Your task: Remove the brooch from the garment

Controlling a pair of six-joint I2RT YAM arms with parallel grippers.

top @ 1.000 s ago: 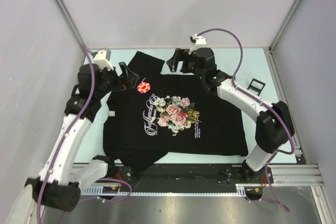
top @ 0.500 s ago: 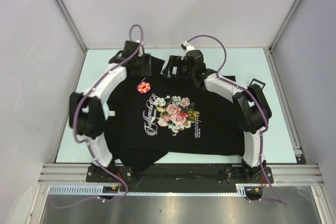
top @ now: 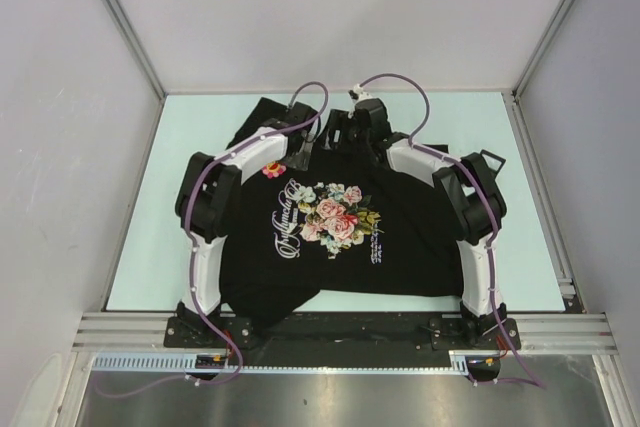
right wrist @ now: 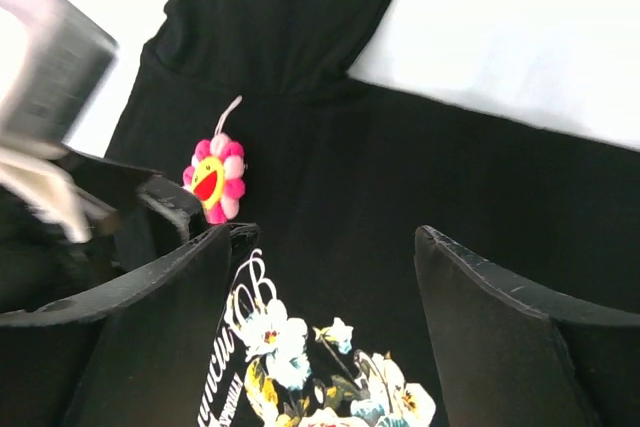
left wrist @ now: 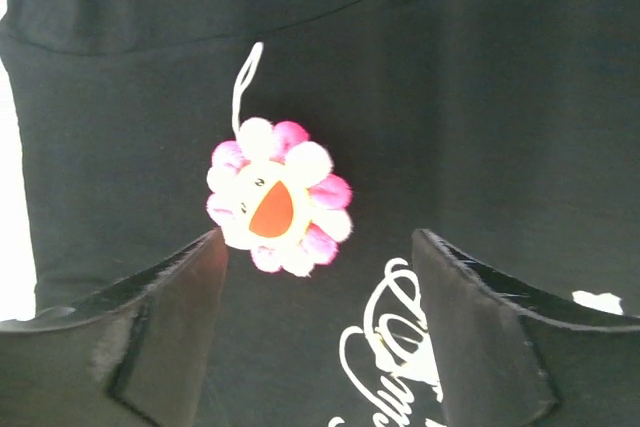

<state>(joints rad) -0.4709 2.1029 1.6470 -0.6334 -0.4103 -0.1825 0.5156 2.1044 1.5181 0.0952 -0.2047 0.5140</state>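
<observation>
The garment [top: 410, 247], a black T-shirt with a rose print, lies flat on the table. The brooch [top: 273, 169], a small pink flower with a yellow face, sits pinned near its left shoulder. My left gripper [top: 292, 152] hovers open right over it. In the left wrist view the brooch [left wrist: 278, 197] lies just beyond the gripper [left wrist: 318, 239], nearer the left finger [left wrist: 180, 297], untouched. My right gripper [top: 340, 139] is open above the shirt's far side edge, near the sleeve. The right wrist view shows the brooch [right wrist: 215, 179] to the left of that gripper [right wrist: 325, 237], with only shirt [right wrist: 400, 177] between the fingers.
A small black frame-like object [top: 487, 162] lies on the pale green table [top: 150, 237] right of the shirt. Metal posts and white walls enclose the workspace. The left gripper's body [right wrist: 150, 212] sits close beside the right gripper's left finger.
The left arm has come down and a little to the right above the shirt's shoulder, ending over the brooch. The right gripper has come down toward the shirt. Both pairs of jaws have narrowed slightly.
</observation>
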